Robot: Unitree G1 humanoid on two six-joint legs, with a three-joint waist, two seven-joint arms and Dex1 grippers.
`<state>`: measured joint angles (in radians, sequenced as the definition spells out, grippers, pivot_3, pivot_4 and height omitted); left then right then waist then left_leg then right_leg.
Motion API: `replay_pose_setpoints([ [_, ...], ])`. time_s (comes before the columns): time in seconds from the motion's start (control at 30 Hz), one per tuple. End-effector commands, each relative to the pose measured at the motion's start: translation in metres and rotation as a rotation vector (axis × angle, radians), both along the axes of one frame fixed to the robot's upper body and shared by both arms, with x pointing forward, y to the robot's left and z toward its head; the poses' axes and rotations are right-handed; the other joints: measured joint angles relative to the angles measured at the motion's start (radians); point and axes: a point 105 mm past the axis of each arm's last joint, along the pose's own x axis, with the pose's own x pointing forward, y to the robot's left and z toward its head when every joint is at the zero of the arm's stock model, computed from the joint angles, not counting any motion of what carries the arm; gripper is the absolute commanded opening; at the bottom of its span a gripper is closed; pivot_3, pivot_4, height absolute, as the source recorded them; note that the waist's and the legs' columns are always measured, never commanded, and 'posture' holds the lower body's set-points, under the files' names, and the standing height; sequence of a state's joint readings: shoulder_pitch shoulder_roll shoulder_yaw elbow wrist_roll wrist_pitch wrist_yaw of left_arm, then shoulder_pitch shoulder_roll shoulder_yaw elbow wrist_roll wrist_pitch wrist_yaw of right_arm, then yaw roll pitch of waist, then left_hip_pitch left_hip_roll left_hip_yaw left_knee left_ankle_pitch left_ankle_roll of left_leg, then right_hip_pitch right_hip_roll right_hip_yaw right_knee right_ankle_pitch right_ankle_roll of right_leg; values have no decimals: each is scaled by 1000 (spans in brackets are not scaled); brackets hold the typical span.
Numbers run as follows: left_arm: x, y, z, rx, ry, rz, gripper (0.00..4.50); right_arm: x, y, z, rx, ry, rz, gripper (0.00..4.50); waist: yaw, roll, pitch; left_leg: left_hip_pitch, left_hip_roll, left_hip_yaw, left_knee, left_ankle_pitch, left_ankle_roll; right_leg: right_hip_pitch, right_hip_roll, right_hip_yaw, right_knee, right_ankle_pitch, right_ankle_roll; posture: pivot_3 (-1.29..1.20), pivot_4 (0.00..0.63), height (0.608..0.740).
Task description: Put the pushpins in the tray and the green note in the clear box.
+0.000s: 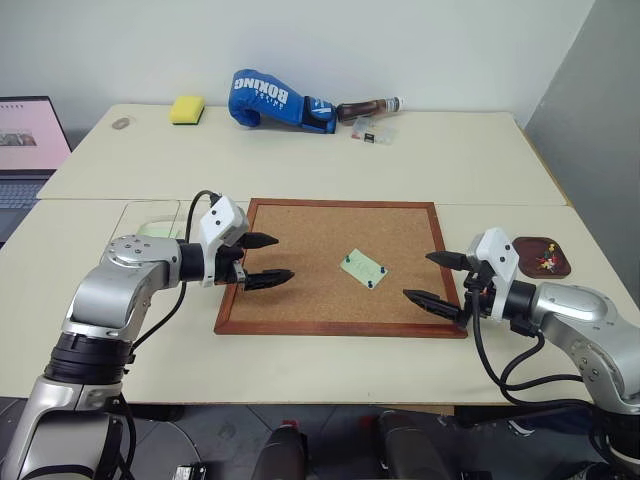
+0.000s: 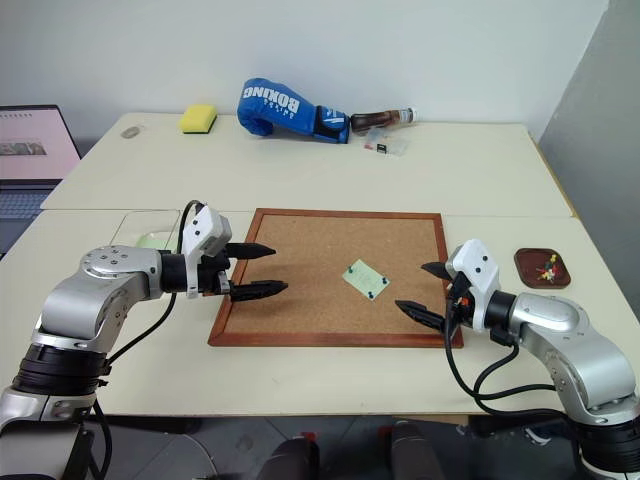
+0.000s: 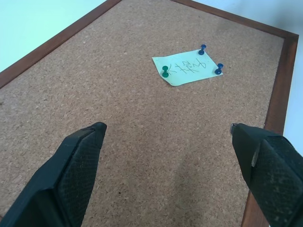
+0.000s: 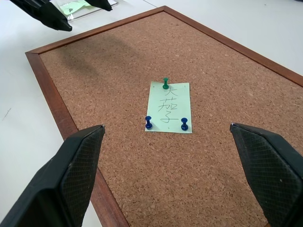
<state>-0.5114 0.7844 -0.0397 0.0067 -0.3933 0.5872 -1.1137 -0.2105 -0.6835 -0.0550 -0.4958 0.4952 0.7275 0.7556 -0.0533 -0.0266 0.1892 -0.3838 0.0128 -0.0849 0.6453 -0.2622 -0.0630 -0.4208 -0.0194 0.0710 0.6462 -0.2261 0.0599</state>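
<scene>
The green note (image 4: 168, 107) lies flat on the corkboard (image 1: 300, 250), a little toward 3 o'clock from the board's middle, with dark handwriting on it. Three pushpins hold it: one green pin (image 4: 165, 83) at one short edge and two blue pins (image 4: 148, 122) (image 4: 184, 124) at the two corners of the opposite edge. All three stand upright in the cork.

The tray (image 1: 541, 256) sits on the surface at 3 o'clock from the board, just beyond the frame, with a few red and yellow pins in it. The clear box (image 1: 150, 220) lies at 9 o'clock from the board, near its far left corner, partly behind the left arm; something pale green shows inside it.

The left gripper (image 1: 268, 259) hovers over the board's 9 o'clock edge, pointing toward the note, its fingers (image 3: 71, 165) wide apart and holding nothing. The right gripper (image 1: 437, 280) hangs over the board's 4 o'clock corner, aimed back toward the note, its fingers (image 4: 71, 175) also spread wide and bare. The note lies between the two grippers, apart from both.

At the far side of the surface, toward 12 o'clock, lie a yellow sponge (image 1: 187, 109), a blue boxing glove (image 1: 275, 100), a dark bottle (image 1: 368, 107) on its side and a small clear packet (image 1: 372, 130). A laptop (image 1: 28, 140) stands open at 10 o'clock.
</scene>
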Motion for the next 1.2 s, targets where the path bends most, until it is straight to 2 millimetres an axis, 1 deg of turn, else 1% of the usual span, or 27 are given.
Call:
replay_pose_setpoints([
  [0.03, -4, -7, 3, -9, -30, -30, 3912, 1, 4, 12, 14, -48, 7, 4500, 0, 0, 0, 0, 0, 0, 0, 0, 0, 0, 0, 0, 0, 0, 0, 0, 150, 740],
  [0.17, -4, -12, -5, -13, -31, -35, 3283, 5, 7, 9, 6, -56, -5, 4500, 0, 0, 0, 1, 0, 0, 0, 0, 0, 0, 0, 0, 0, 0, 0, 0, 150, 740],
  [0.23, -3, -14, -14, 18, -49, -46, 2818, 9, 10, 8, 1, -65, -17, 4500, 0, 0, 0, 0, 0, 0, 0, 0, 0, 0, 0, 0, 1, 0, 0, 0, 150, 740],
  [0.27, -3, -16, -18, 23, -54, -47, 2693, 11, 12, 9, 3, -70, -20, 4500, 1, 0, 0, 1, 0, 0, 0, 0, 0, 0, 0, 0, 0, 0, 0, 0, 150, 740],
  [0.3, -1, -19, -20, 16, -59, -44, 2465, 13, 15, 9, 5, -76, -21, 4500, 0, 0, 0, 1, 0, 0, 1, 0, 0, 0, 0, 0, 0, 0, 0, 0, 150, 740],
  [0.4, 4, -24, -21, -6, -80, -29, 1921, 20, 25, 11, 16, -91, -25, 4500, 1, 0, 0, 1, 0, 0, 1, 0, 0, 1, 0, 0, 1, 0, 0, 0, 150, 740],
  [0.53, 9, -30, -21, -25, -104, -17, 1017, 29, 36, 11, 29, -106, -30, 4500, 0, 0, 0, 1, 0, 0, 1, 0, 0, 0, 0, 0, 1, 0, 0, 0, 150, 740],
  [0.6, 10, -32, -20, -34, -111, -15, 620, 34, 39, 10, 29, -111, -38, 4500, 1, 0, 0, 1, 0, 0, 1, 0, 0, 1, 0, 0, 1, 1, 0, 0, 150, 740],
  [0.63, 11, -32, -20, -36, -112, -15, 506, 36, 40, 9, 29, -113, -41, 4500, 1, 0, 0, 1, 0, 0, 1, 0, 0, 1, 0, 0, 1, 1, 0, 0, 150, 740],
  [0.7, 11, -35, -19, -42, -115, -21, 41, 39, 43, 8, 33, -114, -40, 4500, 1, 0, 0, 1, 0, 0, 1, 0, 0, 1, 0, 0, 1, 1, 0, 0, 150, 740],
  [0.73, 11, -35, -19, -44, -116, -23, 15, 39, 44, 7, 33, -115, -38, 4500, 1, 0, 0, 1, 0, 0, 0, 0, 0, 1, 0, 0, 1, 1, 0, 0, 150, 740],
  [0.9, 8, -38, -35, -7, -97, -28, 15, 44, 47, 3, 25, -118, -31, 4500, 1, 0, 0, 1, 0, 0, 1, 0, 0, 1, 0, 0, 1, 1, 0, 0, 150, 740],
  [1.1, 6, -41, -77, 64, -34, -7, 15, 49, 53, 3, 30, -128, -23, 4500, 1, 0, 0, 1, 0, 0, 1, 0, 0, 1, 0, 0, 2, 1, -1, 0, 150, 740],
  [1.2, 7, -40, -88, 85, -14, -1, 15, 52, 56, 4, 33, -136, -23, 4500, 2, 2, -1, 2, 0, 0, 1, 0, 0, 1, 0, 0, 2, 1, -1, 0, 150, 740],
])
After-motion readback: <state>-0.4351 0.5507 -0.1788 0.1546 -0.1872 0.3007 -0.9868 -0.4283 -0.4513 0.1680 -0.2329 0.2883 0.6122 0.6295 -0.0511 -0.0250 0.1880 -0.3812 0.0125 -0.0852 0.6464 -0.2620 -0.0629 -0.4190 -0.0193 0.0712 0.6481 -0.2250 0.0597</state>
